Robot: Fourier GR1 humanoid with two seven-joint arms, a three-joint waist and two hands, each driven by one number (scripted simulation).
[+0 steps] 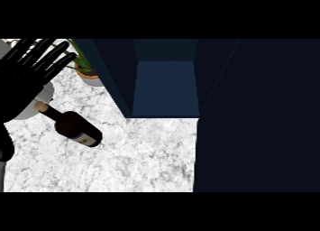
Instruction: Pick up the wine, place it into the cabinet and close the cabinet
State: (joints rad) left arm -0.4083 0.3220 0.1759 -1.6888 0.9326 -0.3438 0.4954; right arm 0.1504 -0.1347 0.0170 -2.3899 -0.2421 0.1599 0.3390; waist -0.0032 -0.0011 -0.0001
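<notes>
Left hand (19, 74): nearest my view, raised at the upper left with fingers spread straight and holding nothing; I read it as poised by the bottle's neck to grasp it.
Right hand: not in my view, so I cannot tell its state.
Wine (74, 126): standing upright on the tabletop (142, 153), just below and right of the left hand, cork end toward the palm, base down; untouched, so the pick-up is not yet done.
Cabinet (163, 88): well to the right of the hand, its blue recess showing open, which leaves a clear way in for the bottle.
Cabinet door (262, 117): the dark panel further right, I judge swung open for loading.
Potted plant (85, 70): just right of the fingertips, against the cabinet's side; something I must not clip.
</notes>
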